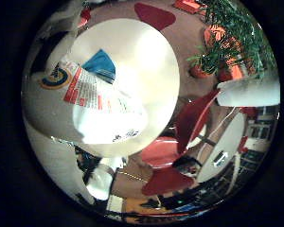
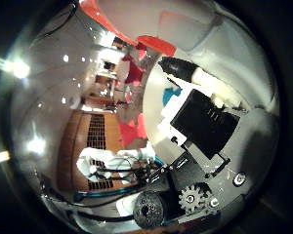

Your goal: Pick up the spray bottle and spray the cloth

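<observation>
In the little finger side palm view the spray bottle (image 1: 90, 95), white with a red and white label, fills much of the picture close to the palm. It is over a round white table (image 1: 156, 57). A blue cloth (image 1: 101, 63) lies on the table just past the bottle. One white finger (image 1: 248, 92) of my hand reaches in from the edge. In the thumb side palm view my hand (image 2: 207, 122) shows black and white fingers curled in front of the palm, against a white body (image 2: 195, 34) that looks like the bottle.
Red chairs (image 1: 180, 142) stand beside the table, and a green plant (image 1: 232, 38) in an orange pot stands beyond it. The thumb side palm view shows a room with more red chairs (image 2: 137, 68) and a wooden wall (image 2: 93, 127).
</observation>
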Controlling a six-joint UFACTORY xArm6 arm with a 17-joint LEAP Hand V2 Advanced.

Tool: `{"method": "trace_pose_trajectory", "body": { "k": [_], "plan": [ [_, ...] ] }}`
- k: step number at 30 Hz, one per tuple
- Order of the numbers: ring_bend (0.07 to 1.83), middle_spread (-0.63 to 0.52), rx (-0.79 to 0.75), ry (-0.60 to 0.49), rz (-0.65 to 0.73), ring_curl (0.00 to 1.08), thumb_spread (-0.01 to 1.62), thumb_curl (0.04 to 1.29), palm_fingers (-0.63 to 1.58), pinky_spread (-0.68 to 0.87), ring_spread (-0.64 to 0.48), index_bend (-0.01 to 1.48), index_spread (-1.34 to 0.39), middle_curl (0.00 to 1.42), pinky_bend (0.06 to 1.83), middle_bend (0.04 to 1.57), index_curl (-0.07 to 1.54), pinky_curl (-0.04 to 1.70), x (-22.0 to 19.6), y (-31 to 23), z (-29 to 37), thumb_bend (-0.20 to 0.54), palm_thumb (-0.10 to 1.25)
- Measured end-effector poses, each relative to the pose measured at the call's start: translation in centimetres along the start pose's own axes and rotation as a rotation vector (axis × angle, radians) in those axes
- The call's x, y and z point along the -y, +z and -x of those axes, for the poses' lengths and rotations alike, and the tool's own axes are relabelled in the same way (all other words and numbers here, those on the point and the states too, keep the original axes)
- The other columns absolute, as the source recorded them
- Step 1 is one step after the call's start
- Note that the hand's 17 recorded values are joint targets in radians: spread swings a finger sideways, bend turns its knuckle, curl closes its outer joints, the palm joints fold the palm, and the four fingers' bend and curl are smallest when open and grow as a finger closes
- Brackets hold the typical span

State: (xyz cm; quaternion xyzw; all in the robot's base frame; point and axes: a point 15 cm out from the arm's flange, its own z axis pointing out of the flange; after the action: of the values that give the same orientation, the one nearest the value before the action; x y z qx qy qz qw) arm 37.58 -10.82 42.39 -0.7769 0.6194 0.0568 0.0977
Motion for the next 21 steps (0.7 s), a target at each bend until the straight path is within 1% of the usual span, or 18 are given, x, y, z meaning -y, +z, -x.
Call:
{"method": "trace_pose_trajectory", "body": {
  "k": [3,6,13,17,21],
  "plan": [
    [1.36,-0.08,-0.134,-0.066,0.103,0.77,1.09,0.52,1.14,-0.18,-0.21,1.24,-0.18,0.65,1.02,1.41,0.72,1.4,-0.1,0.3,1.2,-0.012,1.11],
    [1.36,-0.08,-0.252,-0.126,0.174,0.77,1.09,0.52,1.14,-0.18,-0.22,1.24,-0.18,0.65,1.02,1.41,0.72,1.41,0.5,0.5,2.5,-0.012,1.11],
    [1.35,-0.08,-0.493,-0.222,0.264,0.78,1.09,0.53,1.15,-0.19,-0.22,1.25,-0.17,0.65,1.01,1.41,0.72,1.42,2.7,0.8,5.4,-0.012,1.1],
    [1.35,-0.08,-0.595,-0.272,0.313,0.78,1.09,0.54,1.14,-0.19,-0.22,1.25,-0.17,0.65,1.01,1.41,0.72,1.42,3.8,1.6,7.3,-0.012,1.1],
    [1.34,-0.08,-0.629,-0.281,0.351,0.78,1.09,0.54,1.15,-0.19,-0.22,1.26,-0.17,0.65,1.01,1.41,0.72,1.43,4.3,2.7,9.2,-0.012,1.1]
  ]
}}
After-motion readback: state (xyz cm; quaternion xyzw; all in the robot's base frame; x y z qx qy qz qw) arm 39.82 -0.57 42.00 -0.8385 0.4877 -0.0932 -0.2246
